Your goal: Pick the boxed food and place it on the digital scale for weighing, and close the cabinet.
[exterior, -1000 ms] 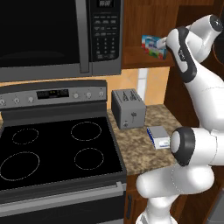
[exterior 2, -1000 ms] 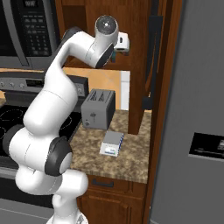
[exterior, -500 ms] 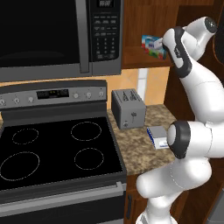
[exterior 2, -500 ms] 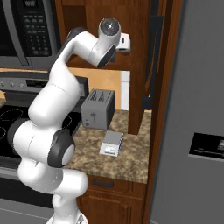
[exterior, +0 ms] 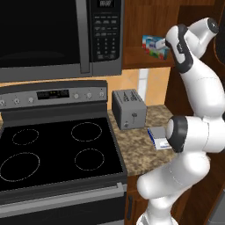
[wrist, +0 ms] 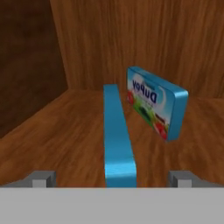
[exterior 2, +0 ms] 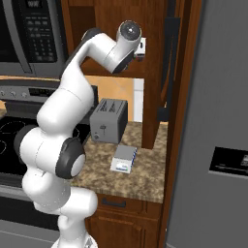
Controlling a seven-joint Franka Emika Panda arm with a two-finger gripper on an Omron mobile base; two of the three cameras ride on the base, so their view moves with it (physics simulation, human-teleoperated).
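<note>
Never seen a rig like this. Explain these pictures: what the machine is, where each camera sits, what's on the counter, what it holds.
It is a white robot arm on a driving base, in a rendered kitchen. Two pictures come from cameras on the base, behind the arm to its left and right. The third looks along the gripper into the wooden cabinet, at the blue boxed food on its shelf. On the counter stand a grey toaster and the digital scale. The gripper is open and holds nothing. What the blue strip in front is, I cannot tell.
</note>
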